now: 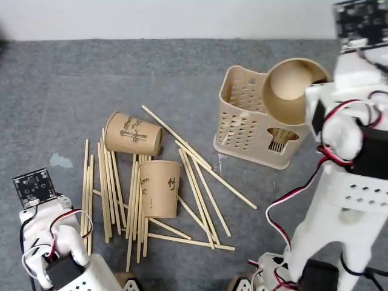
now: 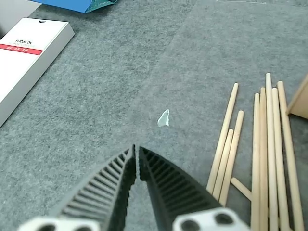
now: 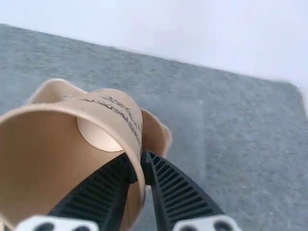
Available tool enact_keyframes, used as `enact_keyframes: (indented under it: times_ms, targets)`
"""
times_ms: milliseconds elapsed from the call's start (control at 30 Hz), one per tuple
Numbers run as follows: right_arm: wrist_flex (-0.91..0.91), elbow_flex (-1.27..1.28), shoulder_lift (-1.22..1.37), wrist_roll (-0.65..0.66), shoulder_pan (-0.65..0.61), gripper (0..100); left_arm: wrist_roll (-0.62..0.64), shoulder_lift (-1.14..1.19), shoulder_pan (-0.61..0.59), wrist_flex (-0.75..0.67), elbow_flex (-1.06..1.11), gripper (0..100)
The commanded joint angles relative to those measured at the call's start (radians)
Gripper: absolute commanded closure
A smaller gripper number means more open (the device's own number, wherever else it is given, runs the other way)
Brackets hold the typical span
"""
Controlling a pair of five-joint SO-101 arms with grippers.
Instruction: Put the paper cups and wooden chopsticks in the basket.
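My right gripper (image 3: 137,166) is shut on the rim of a tan paper cup (image 3: 72,144), held tilted over the beige basket (image 1: 245,118) at the right; the same cup (image 1: 295,90) shows its open mouth from above. Two more paper cups lie on their sides on the grey mat: one (image 1: 133,134) at centre-left, one (image 1: 159,188) below it. Several wooden chopsticks (image 1: 109,188) are scattered around and under them, and some chopsticks (image 2: 267,154) lie beside my left gripper (image 2: 135,153), which is shut and empty, low over the mat at the near left.
A small pale scrap (image 2: 164,118) lies on the mat just ahead of the left gripper. A white box (image 2: 26,57) sits off to one side. The right arm's body and cables (image 1: 351,182) stand at the right edge.
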Motion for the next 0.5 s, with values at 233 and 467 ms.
enact_keyframes:
  times_ms: [233, 467]
  targets:
    - [0.053, -0.025, 0.059, 0.051, 0.053, 98.5, 0.009, -0.011, -0.005, -0.025, -0.010, 99]
    - [0.044, -0.055, 0.163, 0.057, 0.047, 86.7, 0.009, -0.011, -0.005, -0.023, -0.010, 99]
